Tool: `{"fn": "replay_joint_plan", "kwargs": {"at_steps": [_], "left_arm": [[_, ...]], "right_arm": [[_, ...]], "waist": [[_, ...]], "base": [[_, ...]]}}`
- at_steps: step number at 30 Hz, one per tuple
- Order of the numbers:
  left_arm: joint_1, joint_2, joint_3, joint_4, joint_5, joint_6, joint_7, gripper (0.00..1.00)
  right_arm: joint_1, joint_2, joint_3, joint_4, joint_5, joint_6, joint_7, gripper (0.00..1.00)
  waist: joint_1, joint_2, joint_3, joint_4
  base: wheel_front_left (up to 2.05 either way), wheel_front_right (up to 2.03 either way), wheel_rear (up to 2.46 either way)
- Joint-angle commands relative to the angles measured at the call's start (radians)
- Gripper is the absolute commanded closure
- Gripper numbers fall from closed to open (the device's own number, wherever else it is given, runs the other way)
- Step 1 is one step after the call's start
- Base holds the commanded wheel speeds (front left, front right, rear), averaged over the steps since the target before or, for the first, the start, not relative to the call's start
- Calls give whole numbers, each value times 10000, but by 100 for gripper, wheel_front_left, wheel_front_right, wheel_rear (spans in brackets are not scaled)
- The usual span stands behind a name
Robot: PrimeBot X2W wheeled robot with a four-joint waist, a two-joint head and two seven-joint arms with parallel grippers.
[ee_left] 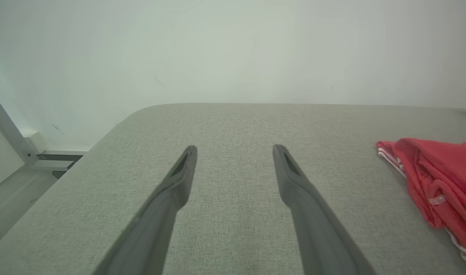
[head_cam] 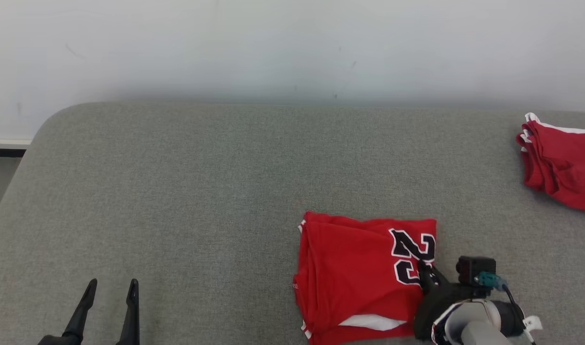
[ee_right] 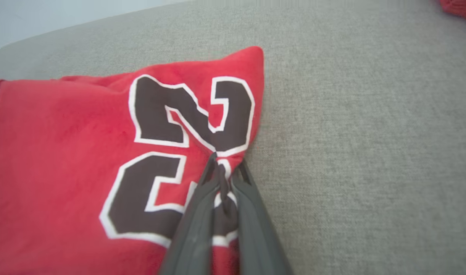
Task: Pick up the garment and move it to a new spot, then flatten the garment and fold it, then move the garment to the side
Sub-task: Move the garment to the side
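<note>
R claw [ee_right: 225, 167] is pinched tight on the shirt [head_cam: 349, 273] edge. L claw [head_cam: 112, 283] is wide open, holds nothing. Pull slow & low so folds stay.

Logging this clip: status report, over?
Right tool shut on folded jersey's right edge. Left tool open, holding nothing. Another red garment lies far right, apart.

Soft, even light is falling from above, leaving the grey table [head_cam: 177, 191] bright and almost shadowless. A faint dim band is lying along its far edge under the white wall [head_cam: 273, 48]. The right wrist view is looking slightly soft, with the right gripper [ee_right: 227, 163] blurring close to the lens. The left wrist view is washing the garment [ee_left: 439, 179] pinkish and bowing the table's far edge.
</note>
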Motion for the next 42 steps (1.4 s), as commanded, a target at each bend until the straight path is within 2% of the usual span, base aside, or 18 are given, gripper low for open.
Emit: {"fn": "replay_joint_plan", "kwargs": {"at_steps": [1,10,17,19,25,32,42], "left_arm": [[-65,-3,14,-28,-76,10,-29,0],[-477,234,-135,-308,-335,10,-31,0],[-925,725,-111,-640,-585,11,-31,0],[-1134,964,-152,-876,-723,11,-29,0],[-1372,1386,-182,-1457,-853,14,-29,0],[-1515,2169,-119,-2462,-959,14,-29,0],[-1160,2828,157,-4417,-700,54,4,0]], "right_arm": [[-307,46,133,1,73,18,-84,100],[-2385,-565,1259,-189,-244,17,162,100],[-4144,-1483,1805,-585,-290,17,431,100],[-4697,-1944,2073,-810,-288,15,596,100],[-5509,-2621,2186,-1243,-184,10,753,100],[-6450,-3394,1993,-1710,119,9,1197,100],[-7423,-4478,1734,-1639,-73,9,1766,100]], "waist": [[0,-1,84,-54],[0,-1,1182,-466],[0,-1,2480,-1065],[0,-1,3033,-1404],[0,-1,3836,-2115],[0,-1,4663,-2978],[0,-1,5274,-3476]], "base": [[0,0,0],[0,0,0],[0,0,0],[0,0,0],[0,0,0],[0,0,0],[0,0,0]]}}
